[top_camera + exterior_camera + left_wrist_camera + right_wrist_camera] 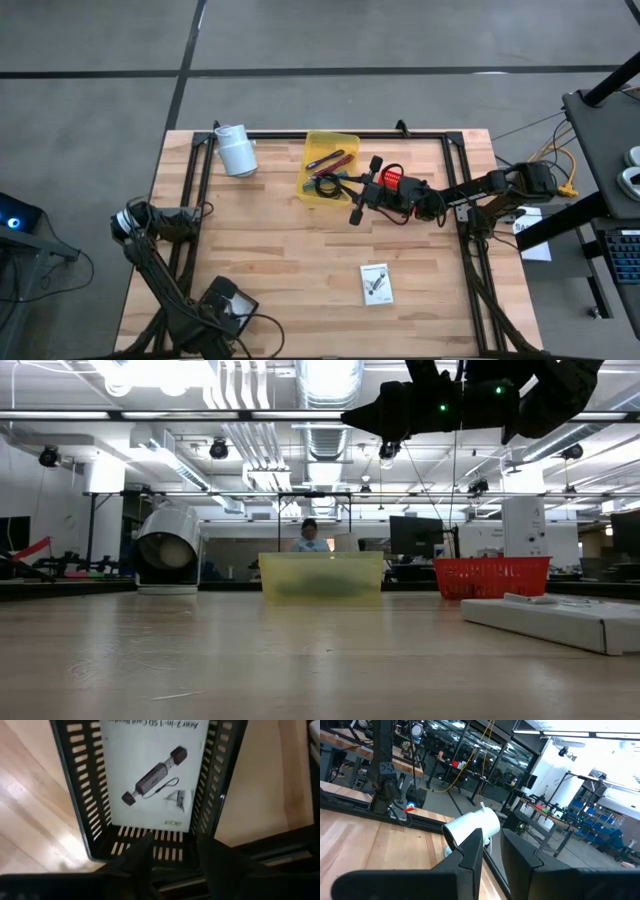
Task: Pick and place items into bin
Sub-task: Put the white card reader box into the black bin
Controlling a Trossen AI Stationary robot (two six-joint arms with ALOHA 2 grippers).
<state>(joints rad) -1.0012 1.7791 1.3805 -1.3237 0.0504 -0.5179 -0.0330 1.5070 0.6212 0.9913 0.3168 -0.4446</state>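
Observation:
In the left wrist view my left gripper points down, open, over a black slotted basket. A white card printed with a card reader lies flat on the basket's floor, clear of the fingers. In the high view that arm is at the table's near left corner. A yellow bin at the far middle holds a magenta stick and a coiled black cable. My right gripper hovers level by the bin's right side, its fingers slightly apart with nothing between them. Another white card lies flat on the table.
A white cylindrical cup lies on its side at the far left, ahead of my right gripper. A red basket stands under the right arm. Dark rails run along the table's left, right and far edges.

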